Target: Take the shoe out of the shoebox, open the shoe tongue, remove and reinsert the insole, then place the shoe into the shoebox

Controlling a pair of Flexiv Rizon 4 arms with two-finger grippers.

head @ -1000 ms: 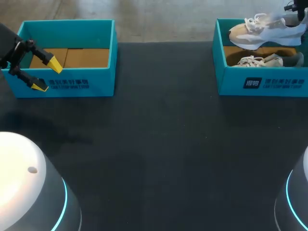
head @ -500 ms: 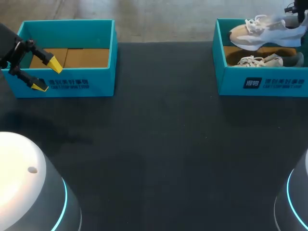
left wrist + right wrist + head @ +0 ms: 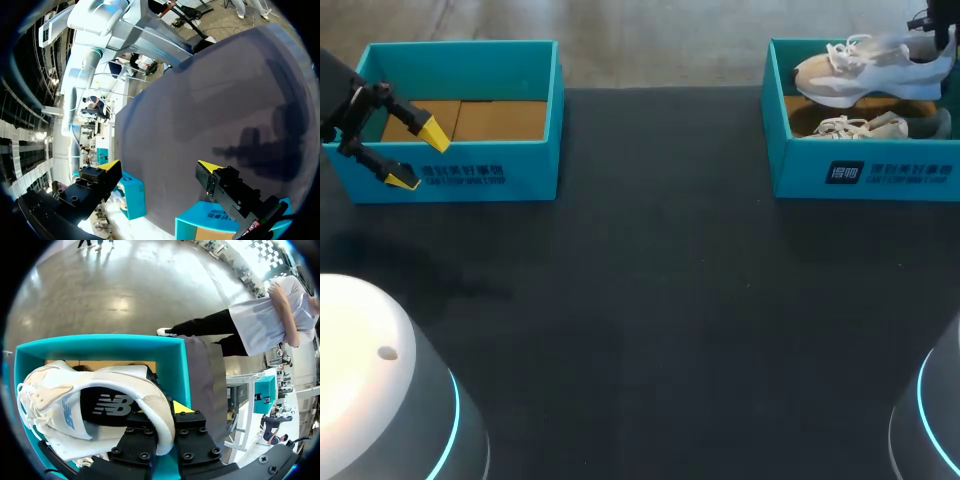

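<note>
- Your right gripper (image 3: 162,425) is clamping the heel of the white shoe (image 3: 865,75), one finger on each side of the heel collar.
- That shoe is hanging sideways just above the right shoebox (image 3: 860,175), toe pointing toward the table's middle.
- A second shoe (image 3: 865,127) is lying inside that box, underneath the lifted one.
- Your left gripper (image 3: 417,157) is hovering over the near left corner of the left shoebox (image 3: 460,60), fingers spread wide and gripping nothing.
- Both boxes are sitting at the far edge of the black table (image 3: 650,300), well apart.
</note>
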